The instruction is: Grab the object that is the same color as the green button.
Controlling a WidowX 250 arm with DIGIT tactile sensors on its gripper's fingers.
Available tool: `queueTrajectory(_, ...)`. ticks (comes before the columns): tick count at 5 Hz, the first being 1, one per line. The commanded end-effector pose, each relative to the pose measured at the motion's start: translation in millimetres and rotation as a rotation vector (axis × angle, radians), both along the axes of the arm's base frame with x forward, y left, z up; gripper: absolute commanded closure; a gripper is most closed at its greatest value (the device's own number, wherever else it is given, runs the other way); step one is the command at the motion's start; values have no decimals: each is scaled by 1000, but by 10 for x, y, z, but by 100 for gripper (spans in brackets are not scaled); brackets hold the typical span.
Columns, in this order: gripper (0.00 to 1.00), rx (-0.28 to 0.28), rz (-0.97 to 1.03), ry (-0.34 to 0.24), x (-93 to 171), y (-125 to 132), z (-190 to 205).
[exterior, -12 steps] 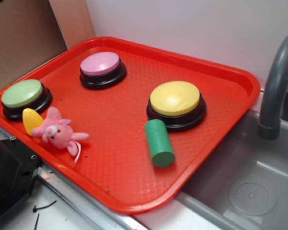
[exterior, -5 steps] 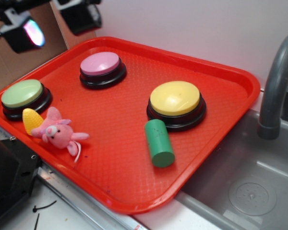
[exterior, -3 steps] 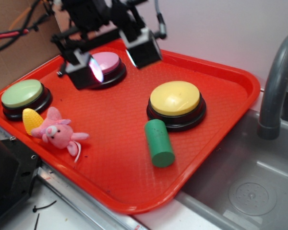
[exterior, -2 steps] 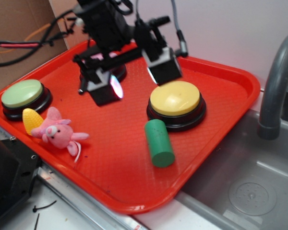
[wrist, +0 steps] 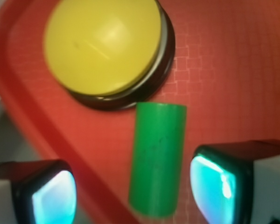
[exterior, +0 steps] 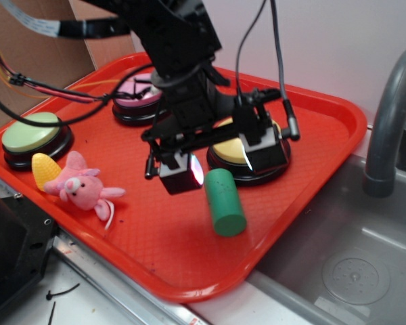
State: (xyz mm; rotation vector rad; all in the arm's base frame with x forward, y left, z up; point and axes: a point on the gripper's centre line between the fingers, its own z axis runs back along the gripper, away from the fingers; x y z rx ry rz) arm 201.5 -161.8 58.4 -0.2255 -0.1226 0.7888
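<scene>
1. Where the red tray (exterior: 325, 145) meets its left rim, the green button (exterior: 31, 131) sits well apart from the arm, with a yellow corn toy (exterior: 43, 169) and a pink plush pig (exterior: 81, 187) just in front of it.
2. Behind the arm, the pink button (exterior: 132, 97) is partly hidden in the exterior view; the wrist view misses all four things.
3. Near the tray's middle, the gripper (exterior: 223, 162) hangs with jaws spread wide, holding nothing.
4. Between those jaws in the wrist view lies the green cylinder (wrist: 157, 158), on its side and apart from both pads (wrist: 210, 179).
5. Just beyond the cylinder's far end stands the yellow button (wrist: 105, 44), which the exterior view shows half covered by the gripper.
6. Right of the tray, only the exterior view shows a grey sink (exterior: 352, 264) and faucet (exterior: 389, 122).
</scene>
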Motion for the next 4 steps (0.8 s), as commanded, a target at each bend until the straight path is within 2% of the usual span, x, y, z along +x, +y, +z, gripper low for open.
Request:
queueTrajectory(1, 0, 24, 57, 33, 61, 3, -242)
queueTrajectory(2, 0, 41, 61, 55, 55, 2, -347)
queueTrajectory(3, 100, 58, 75, 64, 47, -3, -363)
queueTrajectory(4, 100, 61, 12, 84, 57, -7, -310)
